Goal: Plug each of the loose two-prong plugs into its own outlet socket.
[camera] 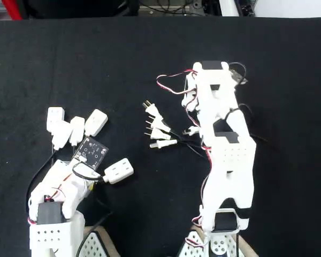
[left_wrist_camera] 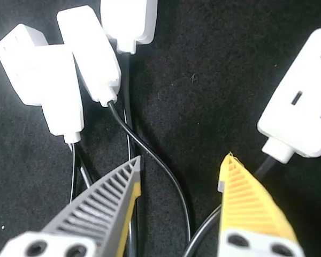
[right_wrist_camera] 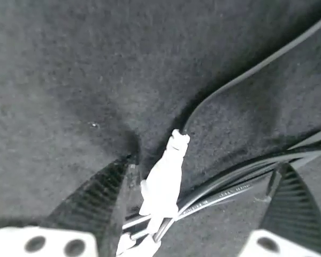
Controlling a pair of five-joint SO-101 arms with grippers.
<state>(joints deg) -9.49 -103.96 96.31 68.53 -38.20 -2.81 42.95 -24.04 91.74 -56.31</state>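
**Both grippers open over plugs and sockets on a black table**

High view: the black table (camera: 289,64) carried two groups of parts. Four sockets (camera: 75,127), all white, lay fanned close together toward the left side. A fifth socket (camera: 119,171) lay apart from them, nearer the middle, with its slots facing up. The loose plugs (camera: 159,128) lay bunched near the centre of the table, prongs pointing left, well apart from every socket. None was plugged in. The left arm (camera: 59,187) stood just below the four sockets. The right arm (camera: 230,160) stood just right of the plugs.

Left wrist view: the left gripper (left_wrist_camera: 182,158) was partly open, one finger grey (left_wrist_camera: 107,198) and the other yellow (left_wrist_camera: 246,198). It held nothing. Black cables (left_wrist_camera: 150,155) from the sockets ran across the cloth between the fingers. The fifth socket (left_wrist_camera: 305,101) lay just beyond the yellow fingertip.

Right wrist view: the right gripper (right_wrist_camera: 203,163) was spread wide. A white plug (right_wrist_camera: 163,184) lay on the cloth between its fingers, close to one finger and not pinched, with black cables (right_wrist_camera: 230,184) beside it.
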